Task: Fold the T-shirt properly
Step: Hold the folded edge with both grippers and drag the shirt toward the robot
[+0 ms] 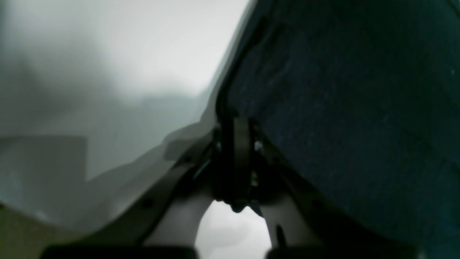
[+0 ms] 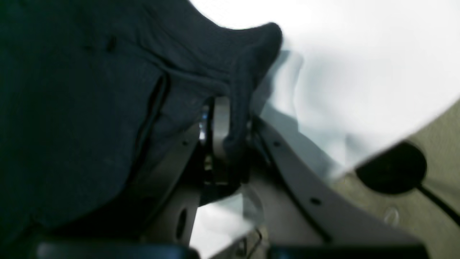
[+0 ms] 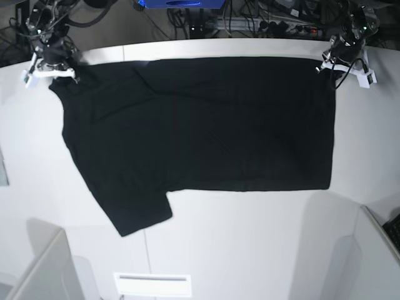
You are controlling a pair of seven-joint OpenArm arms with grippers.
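- The T-shirt [image 3: 200, 125] lies spread across the white table [image 3: 250, 244], plain black side up, its far edge along the table's far side and one sleeve [image 3: 134, 215] pointing to the near left.
- The right gripper [image 2: 230, 144] is clamped on a bunched far-left corner of the cloth, near the shoulder.
- The left gripper [image 1: 239, 158] is pinched closed on the far-right corner, and the cloth edge runs straight into its jaws.
- Risk: each pinch looks to hold only a thin fold, so a fast or uneven pull could slip one corner free.
- Risk: if one arm leads the other, the fold line would skew.
- Risk: the loose sleeve could drag and tuck under, leaving a lump.
- Risk: the far corners sit close to the table's far edge and the cables [image 3: 262, 25] beyond, where cloth might snag.
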